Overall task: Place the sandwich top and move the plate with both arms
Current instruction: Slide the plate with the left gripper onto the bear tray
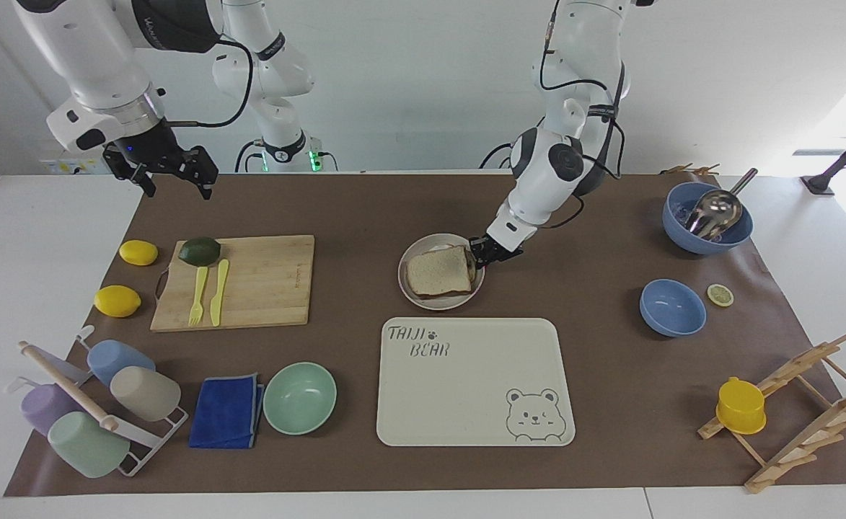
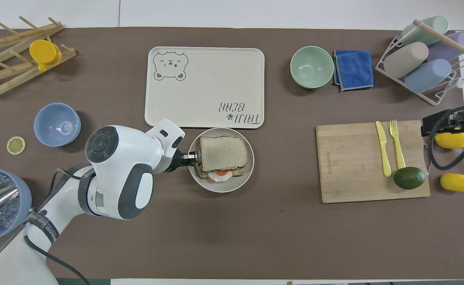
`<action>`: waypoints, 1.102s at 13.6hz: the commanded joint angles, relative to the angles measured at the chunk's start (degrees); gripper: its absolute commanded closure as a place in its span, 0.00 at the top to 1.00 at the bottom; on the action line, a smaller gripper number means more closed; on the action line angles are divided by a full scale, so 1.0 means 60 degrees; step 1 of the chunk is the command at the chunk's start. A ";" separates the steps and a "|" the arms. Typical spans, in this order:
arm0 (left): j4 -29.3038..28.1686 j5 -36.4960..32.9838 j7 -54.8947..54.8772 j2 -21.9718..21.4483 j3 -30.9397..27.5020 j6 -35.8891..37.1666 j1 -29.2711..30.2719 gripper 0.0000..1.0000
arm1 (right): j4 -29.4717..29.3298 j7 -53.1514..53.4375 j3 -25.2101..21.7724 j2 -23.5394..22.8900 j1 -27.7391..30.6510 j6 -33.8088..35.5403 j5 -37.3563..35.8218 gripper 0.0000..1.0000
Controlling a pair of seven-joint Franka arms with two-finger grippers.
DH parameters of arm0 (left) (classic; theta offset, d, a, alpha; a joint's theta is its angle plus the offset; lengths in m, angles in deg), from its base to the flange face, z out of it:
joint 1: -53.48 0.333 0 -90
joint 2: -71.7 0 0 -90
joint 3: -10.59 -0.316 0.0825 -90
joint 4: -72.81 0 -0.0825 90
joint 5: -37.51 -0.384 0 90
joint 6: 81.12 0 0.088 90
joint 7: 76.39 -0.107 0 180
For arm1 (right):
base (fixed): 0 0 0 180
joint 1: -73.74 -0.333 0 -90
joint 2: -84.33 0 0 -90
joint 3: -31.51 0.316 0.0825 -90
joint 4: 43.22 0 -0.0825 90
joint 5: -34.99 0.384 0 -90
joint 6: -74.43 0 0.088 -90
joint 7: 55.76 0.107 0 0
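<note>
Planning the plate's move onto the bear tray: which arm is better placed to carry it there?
Left. The left gripper is shut on the plate rim beside the bear tray; the right gripper waits open over the table's corner, well away.
</note>
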 commanded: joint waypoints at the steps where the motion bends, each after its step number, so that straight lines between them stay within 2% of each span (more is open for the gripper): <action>1: 0.2680 0.0251 -0.0271 0.1027 -0.0008 0.1703 0.0832 0.00 | -0.0051 -0.0219 0.0035 -0.0022 0.0147 0.0091 0.0293 1.00; 4: 0.4644 0.0280 -0.0213 0.2416 -0.0022 0.1955 0.1142 0.00 | -0.0051 -0.0219 0.0035 -0.0022 0.0147 0.0091 0.0293 1.00; 6: 0.5934 0.0324 -0.0198 0.3690 -0.0080 0.2029 0.1187 0.00 | -0.0051 -0.0219 0.0035 -0.0022 0.0147 0.0091 0.0293 1.00; 8: 0.7049 0.0193 -0.0213 0.4673 -0.0110 0.1956 0.1711 0.00 | -0.0051 -0.0219 0.0035 -0.0022 0.0147 0.0091 0.0293 1.00; 10: 0.6879 -0.0303 -0.0300 0.4736 -0.0110 0.1345 0.1685 0.00 | -0.0051 -0.0219 0.0035 -0.0022 0.0147 0.0091 0.0293 1.00; 12: 0.6177 -0.0423 -0.0402 0.4648 -0.0110 0.0640 0.1656 0.00 | -0.0051 -0.0219 0.0035 -0.0022 0.0147 0.0091 0.0293 1.00; 15: 0.6014 -0.0438 -0.0651 0.4576 -0.0110 0.0608 0.1699 0.00 | -0.0051 -0.0219 0.0035 -0.0022 0.0147 0.0091 0.0293 1.00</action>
